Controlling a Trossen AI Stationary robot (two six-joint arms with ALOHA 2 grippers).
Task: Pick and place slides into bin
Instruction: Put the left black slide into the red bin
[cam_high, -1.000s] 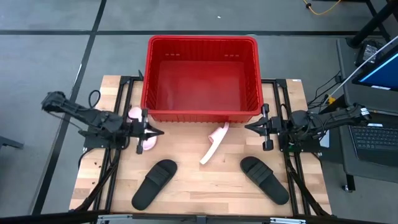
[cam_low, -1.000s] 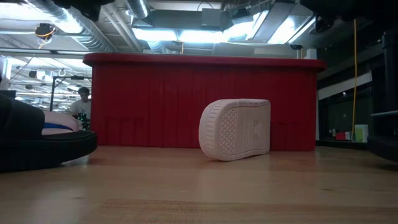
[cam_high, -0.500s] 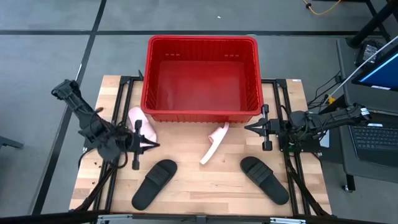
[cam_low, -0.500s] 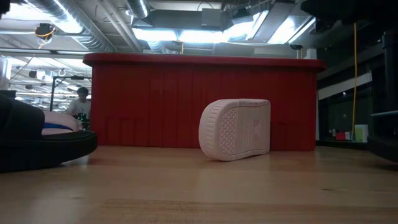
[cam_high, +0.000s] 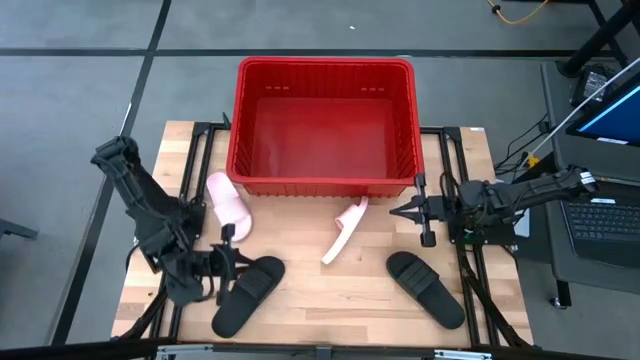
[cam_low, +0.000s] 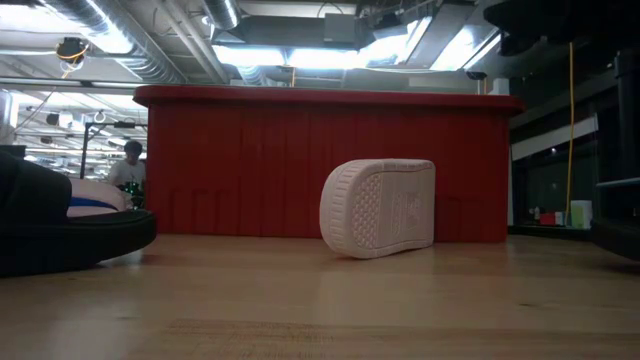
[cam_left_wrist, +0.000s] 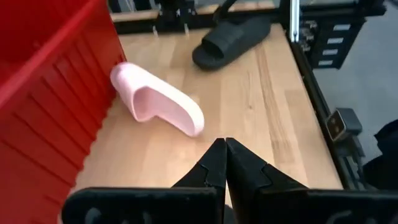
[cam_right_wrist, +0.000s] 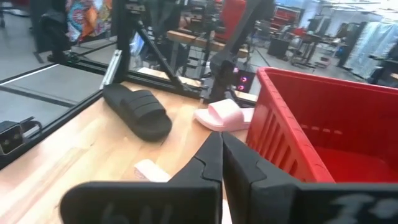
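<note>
Red bin (cam_high: 325, 70) empty — four slides (cam_high: 247, 294) outside.

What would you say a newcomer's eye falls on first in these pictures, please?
The big red bin at the table's far edge stands out first, with nothing in it. Next come the four slides still on the wooden table: a pink slide lying flat near the bin's left corner, another pink slide tipped on its edge in front of the bin, and two black slides nearer the front. The left gripper, shut, sits by the left black one.
</note>
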